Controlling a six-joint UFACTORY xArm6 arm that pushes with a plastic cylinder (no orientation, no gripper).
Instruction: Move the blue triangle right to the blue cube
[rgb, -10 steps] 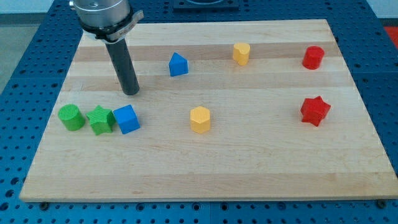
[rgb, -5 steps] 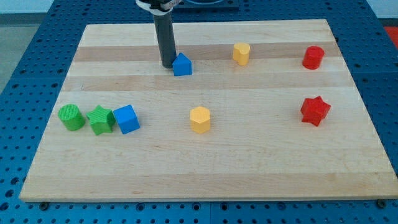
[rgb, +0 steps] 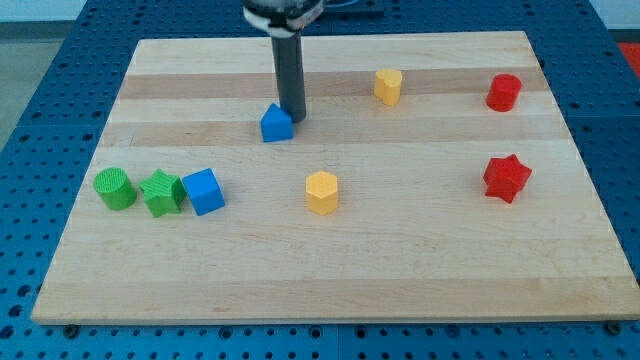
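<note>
My tip (rgb: 293, 121) of the smooth dark rod touches the matte blue triangle (rgb: 276, 123), up-right of the blue cube (rgb: 204, 191) on the pale wood-grain tabletop (rgb: 420, 250); there is no hand.

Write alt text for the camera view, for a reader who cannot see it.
My tip touches the blue triangle from the view's upper right on a wooden board. The blue cube sits lower left, beside a green star and green cylinder; yellow and red blocks lie to the right.

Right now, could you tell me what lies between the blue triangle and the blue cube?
Nothing: in the camera view, only bare board separates the blue triangle from the blue cube. My tip touches the triangle's right side.
</note>
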